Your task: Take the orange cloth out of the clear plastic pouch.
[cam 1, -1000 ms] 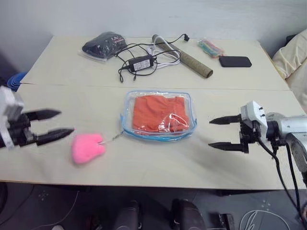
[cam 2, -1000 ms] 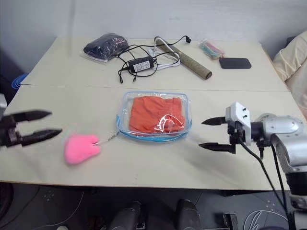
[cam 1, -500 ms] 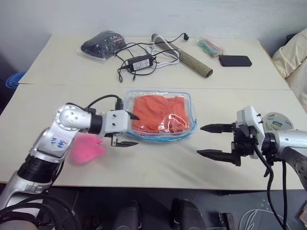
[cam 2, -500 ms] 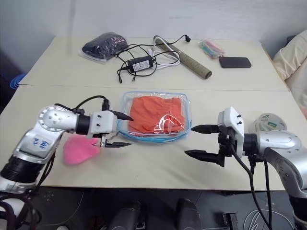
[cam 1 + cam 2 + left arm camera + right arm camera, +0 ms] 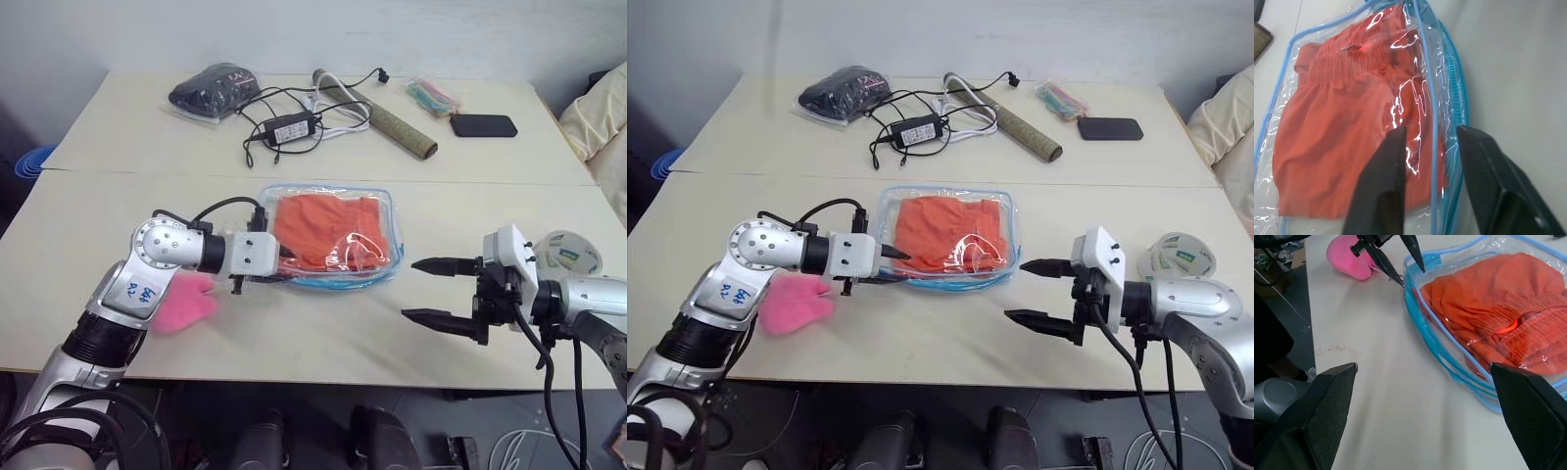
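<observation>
Reaching in from the right side of the table [image 5: 323, 343], I've got my right gripper [image 5: 425, 291] hanging just above the top, fingers spread wide, nothing in it, pointing at the pouch [image 5: 384, 211] but clearly short of its right end. My left gripper [image 5: 893, 266] sits at the pouch's left end, fingers narrowed down with the blue zip edging [image 5: 1437, 161] running between them in the left wrist view. Honestly I can't tell if they're actually pinching the plastic or just straddling it. One finger lies over the clear top face, the other on the outer side of the edging.

Just left of that gripper, partly under my forearm, there's a pink fuzzy thing [image 5: 789, 305] lying flat on the table.

The pouch lies flat about mid-table, just on the near side of the seam where the two table halves meet. The cloth [image 5: 318, 227] is inside it, bunched up and filling most of the pouch, with an elastic-looking gathered band showing through the shiny plastic.

Far half of the table: a clear bag of dark stuff [image 5: 208, 90] at the left, a black power brick [image 5: 286, 128] with tangled cables in the middle, a rolled brownish mat [image 5: 392, 124] angled beside it, then a small packet of colourful bits [image 5: 429, 95] and a black phone [image 5: 481, 125] toward the far right corner.
</observation>
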Robot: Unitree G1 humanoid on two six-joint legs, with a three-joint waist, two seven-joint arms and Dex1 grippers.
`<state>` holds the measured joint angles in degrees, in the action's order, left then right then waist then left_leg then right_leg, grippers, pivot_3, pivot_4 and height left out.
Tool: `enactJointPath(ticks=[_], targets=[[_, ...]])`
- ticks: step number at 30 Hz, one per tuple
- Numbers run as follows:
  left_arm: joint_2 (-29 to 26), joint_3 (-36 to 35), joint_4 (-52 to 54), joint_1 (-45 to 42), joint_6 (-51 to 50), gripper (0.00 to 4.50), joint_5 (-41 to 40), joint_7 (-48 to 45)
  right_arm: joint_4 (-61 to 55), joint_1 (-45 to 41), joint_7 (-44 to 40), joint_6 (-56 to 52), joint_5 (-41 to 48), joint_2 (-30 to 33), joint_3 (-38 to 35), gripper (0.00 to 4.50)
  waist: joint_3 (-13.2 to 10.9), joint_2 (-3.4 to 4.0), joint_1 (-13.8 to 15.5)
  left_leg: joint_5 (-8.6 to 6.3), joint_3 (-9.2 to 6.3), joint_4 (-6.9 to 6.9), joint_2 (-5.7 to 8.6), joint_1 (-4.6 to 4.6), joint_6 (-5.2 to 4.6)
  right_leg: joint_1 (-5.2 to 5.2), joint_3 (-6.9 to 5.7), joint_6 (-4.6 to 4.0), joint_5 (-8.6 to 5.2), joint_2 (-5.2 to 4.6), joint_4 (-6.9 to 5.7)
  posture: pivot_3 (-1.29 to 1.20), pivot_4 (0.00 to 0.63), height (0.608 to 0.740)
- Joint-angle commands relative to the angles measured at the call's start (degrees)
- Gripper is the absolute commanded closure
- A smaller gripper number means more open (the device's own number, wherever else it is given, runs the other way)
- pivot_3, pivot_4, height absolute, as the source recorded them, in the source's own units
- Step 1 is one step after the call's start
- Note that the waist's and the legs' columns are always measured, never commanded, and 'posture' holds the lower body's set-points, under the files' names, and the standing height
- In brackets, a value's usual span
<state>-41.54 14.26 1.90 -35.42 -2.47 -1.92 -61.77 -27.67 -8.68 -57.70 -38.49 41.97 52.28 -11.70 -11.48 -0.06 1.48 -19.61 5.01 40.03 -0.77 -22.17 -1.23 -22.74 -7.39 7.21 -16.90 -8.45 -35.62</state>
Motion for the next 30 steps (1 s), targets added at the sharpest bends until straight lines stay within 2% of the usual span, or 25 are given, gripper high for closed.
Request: enactJointPath(ticks=[1,2,4,5,7,12,15,24,27,30], targets=[[-0.18,-0.48,-0.05,0.29,1.09,4.16,1.1,0.37,-0.75,-0.53,0.05,1.48,-0.02,-0.19,-1.0,0.0,0.0,0.0,0.0,0.0,0.0,0.0,0.0,0.0,0.0,0.0,-0.01,0.0,0.0,0.0,0.0,0.0,0.15,0.74],[-0.14,-0.47,0.15,0.54,0.88,4.46,0.92,0.08,-0.49,-0.69,-0.03,1.62,-0.12,-0.14,-0.88,0.0,0.0,0.0,-0.01,0.0,0.0,0.0,0.0,0.0,0.0,0.0,0.0,0.0,0.0,0.0,0.0,0.0,0.15,0.74],[0.14,-1.05,0.92,0.8,-0.47,4.46,-0.72,-0.78,0.03,-0.84,-0.35,1.98,-0.29,-0.03,-0.74,0.0,0.0,0.0,0.03,0.0,0.0,0.0,-0.01,0.0,0.0,0.0,0.01,0.0,0.0,0.0,0.0,0.0,0.15,0.74],[0.23,-1.39,0.91,0.62,-0.69,4.27,-1.05,-0.8,0.33,-0.91,-0.51,2.21,-0.44,-0.01,-0.67,0.0,0.0,0.0,0.05,0.0,0.0,0.01,-0.02,0.0,0.0,0.0,0.01,0.0,0.0,-0.01,0.0,0.0,0.15,0.74],[0.04,-1.53,0.73,0.06,-0.98,3.87,-1.55,-1.63,1.09,-1.15,-0.71,2.58,-0.85,-0.02,-0.51,0.0,0.0,0.0,0.03,0.0,-0.01,0.02,-0.03,-0.01,-0.01,0.01,0.0,0.0,0.0,-0.01,0.0,0.0,0.15,0.74],[0.83,-2.07,0.0,-0.72,-1.32,2.35,-2.14,-1.56,2.08,-1.06,-1.9,3.6,-2.14,0.38,0.23,0.0,0.0,0.0,0.02,0.0,0.0,0.01,-0.01,0.0,0.0,0.01,0.0,0.0,0.0,0.0,0.0,0.0,0.15,0.74],[-0.04,-0.86,-1.43,-0.37,1.55,1.43,0.22,-1.94,2.0,-0.66,-2.83,4.51,-3.15,0.5,0.52,0.0,0.0,0.0,-0.01,0.0,0.0,0.01,-0.01,-0.01,0.0,0.01,0.01,0.0,0.0,-0.01,0.0,0.0,0.15,0.74],[4.37,0.93,-8.19,-2.72,7.49,1.43,5.38,1.78,2.18,-1.4,-2.25,4.86,-4.29,-0.62,1.18,0.0,0.0,-0.02,0.12,0.01,-0.01,0.03,0.03,-0.01,-0.02,0.03,-0.03,0.01,0.0,-0.01,0.0,0.0,0.15,0.74],[5.74,0.08,-8.92,-3.67,7.29,1.98,4.58,2.24,2.07,-1.3,-2.0,4.76,-4.28,-0.79,1.34,0.0,0.0,-0.03,0.03,0.01,-0.03,0.04,0.03,-0.02,-0.02,0.04,-0.04,0.01,0.01,-0.01,0.0,0.0,0.15,0.74],[4.94,-0.15,-8.09,-2.87,7.18,2.95,3.42,0.56,2.26,-1.34,-1.91,4.79,-4.48,-0.82,1.44,0.0,0.0,-0.03,-0.08,0.01,-0.03,0.03,0.01,-0.01,-0.02,0.03,-0.05,0.01,0.01,0.0,0.0,0.0,0.15,0.74]])
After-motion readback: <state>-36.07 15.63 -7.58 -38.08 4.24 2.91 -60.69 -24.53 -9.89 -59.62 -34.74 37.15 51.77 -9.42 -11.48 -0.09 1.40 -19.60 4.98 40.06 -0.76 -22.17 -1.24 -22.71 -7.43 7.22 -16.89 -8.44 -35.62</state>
